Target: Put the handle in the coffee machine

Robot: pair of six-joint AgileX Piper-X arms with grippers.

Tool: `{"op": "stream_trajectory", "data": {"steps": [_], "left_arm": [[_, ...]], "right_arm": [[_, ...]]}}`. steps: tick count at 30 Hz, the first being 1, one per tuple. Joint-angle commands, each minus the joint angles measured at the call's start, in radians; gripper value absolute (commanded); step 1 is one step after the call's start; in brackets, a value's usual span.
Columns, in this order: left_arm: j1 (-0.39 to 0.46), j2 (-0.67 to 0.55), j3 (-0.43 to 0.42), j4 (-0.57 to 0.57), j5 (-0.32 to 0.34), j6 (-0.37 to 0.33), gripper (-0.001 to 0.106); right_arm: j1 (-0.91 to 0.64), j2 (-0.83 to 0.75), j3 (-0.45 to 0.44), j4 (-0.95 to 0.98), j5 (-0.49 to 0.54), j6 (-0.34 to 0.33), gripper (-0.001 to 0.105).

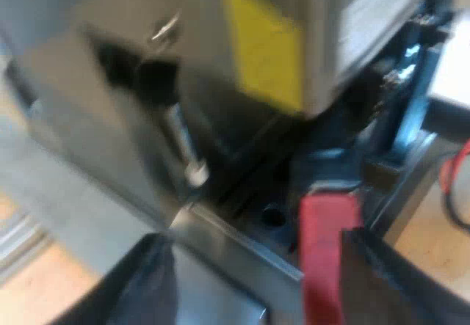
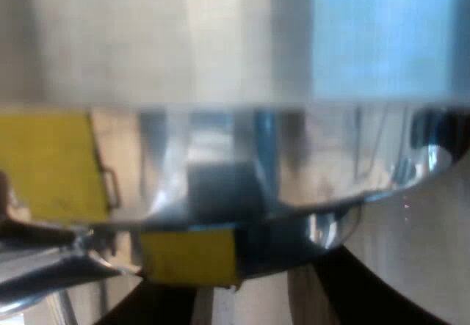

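**Spotter:** If you look between the left jaws, you'll find the handle's red end [image 1: 328, 255] there. It sits at the coffee machine's [image 1: 345, 39] front, just above the drip tray's edge [image 1: 235, 244].

**Operator:** Do the jaws have it?

**Spotter:** Not in a grip you can see. They stand wide apart, and the red end lies close against one finger [image 1: 400, 281], with a clear gap to the other. You cannot tell whether the metal holder is locked in.

**Operator:** And the right jaws?

**Spotter:** Parted as well, with nothing between them, right up by the machine's shiny metal.

**Operator:** Any writing?

**Spotter:** You get a yellow label [image 1: 264, 46] near the steam wand [image 1: 180, 138], and a yellow patch [image 2: 51, 163] in the right wrist view. No words on either can be read.
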Motion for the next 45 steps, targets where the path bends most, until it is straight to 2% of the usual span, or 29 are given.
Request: {"op": "stream_trajectory", "data": {"steps": [1,3,4,8,11,18,23,29,38,42,43,45], "left_arm": [[0.000,-0.008,-0.007,-0.006,-0.104,-0.031,0.029],[0.000,-0.008,-0.007,-0.013,-0.096,-0.028,0.004],[0.000,-0.008,-0.007,-0.019,-0.096,-0.027,0.000],[-0.011,0.003,-0.012,-0.042,-0.118,-0.042,0.000],[-0.033,0.046,-0.012,-0.017,-0.142,-0.042,0.000],[-0.078,0.125,-0.012,-0.003,-0.135,-0.042,0.000],[-0.093,0.122,-0.016,0.031,-0.114,-0.030,0.000],[-0.129,0.119,-0.015,0.104,-0.106,0.019,0.000],[-0.210,0.064,-0.015,0.156,-0.106,0.018,0.000],[-0.222,0.063,-0.015,0.165,-0.106,0.018,0.000],[-0.272,0.061,-0.015,0.191,-0.103,0.018,0.000],[-0.288,0.061,-0.015,0.198,-0.097,0.018,0.000]], "right_arm": [[-0.006,-0.044,-0.028,-0.127,-0.002,-0.005,0.028],[-0.006,-0.044,-0.028,-0.127,-0.002,-0.005,0.028],[-0.006,-0.044,-0.028,-0.127,-0.002,-0.005,0.028],[-0.006,-0.044,-0.028,-0.127,-0.002,-0.005,0.028],[-0.006,-0.044,-0.028,-0.127,-0.002,-0.005,0.028],[-0.006,-0.044,-0.028,-0.127,-0.002,-0.005,0.028],[-0.006,-0.044,-0.028,-0.127,-0.002,-0.005,0.028],[-0.006,-0.044,-0.028,-0.127,-0.002,-0.005,0.028],[-0.006,-0.044,-0.028,-0.125,-0.002,-0.005,0.028],[-0.006,-0.044,-0.028,-0.125,-0.002,-0.005,0.028],[-0.006,-0.044,-0.028,-0.125,-0.002,-0.005,0.028],[-0.006,-0.044,-0.028,-0.125,-0.002,-0.005,0.028]]}}
